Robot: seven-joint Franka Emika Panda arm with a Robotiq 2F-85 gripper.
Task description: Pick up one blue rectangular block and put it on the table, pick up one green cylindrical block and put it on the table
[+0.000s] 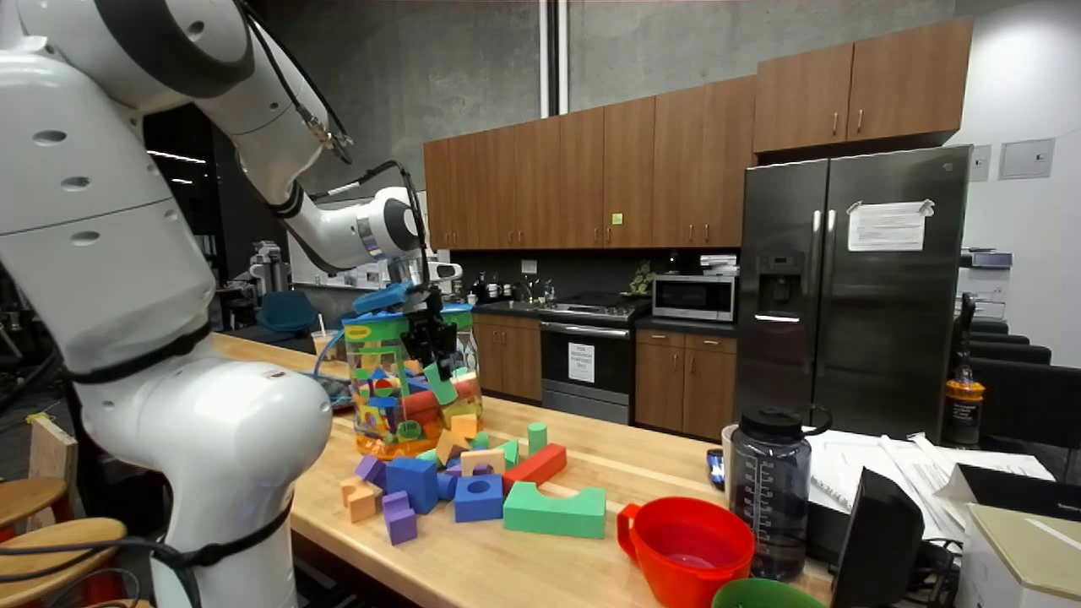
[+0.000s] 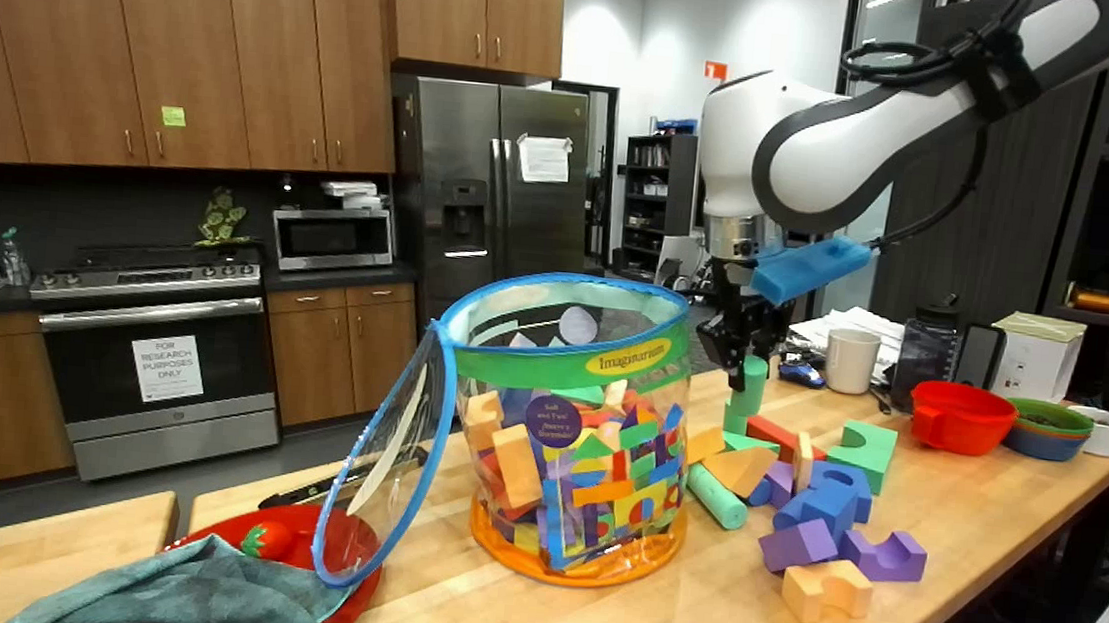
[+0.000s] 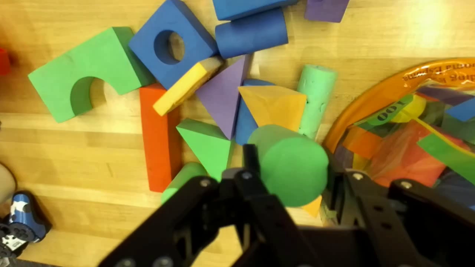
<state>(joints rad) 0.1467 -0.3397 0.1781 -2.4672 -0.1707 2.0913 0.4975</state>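
My gripper (image 3: 291, 167) is shut on a green cylindrical block (image 3: 293, 174), with one finger on each side of it. In both exterior views this block (image 1: 441, 385) hangs slightly tilted above the pale wooden table (image 1: 481, 570), close to the clear bucket. Below it, a smaller green cylinder (image 1: 537, 437) stands upright on the table and a pale green one (image 2: 717, 496) lies on its side. A blue rectangular block (image 1: 412, 483) sits among the loose blocks, and a blue block with a round hole (image 3: 174, 42) is beside it.
The clear bucket (image 2: 582, 454) full of blocks stands with its lid hanging at its side. Loose purple, orange, red and green blocks, including a green arch (image 1: 555, 511), crowd the table. A red cup (image 1: 686, 545) and dark bottle (image 1: 767, 498) stand farther along.
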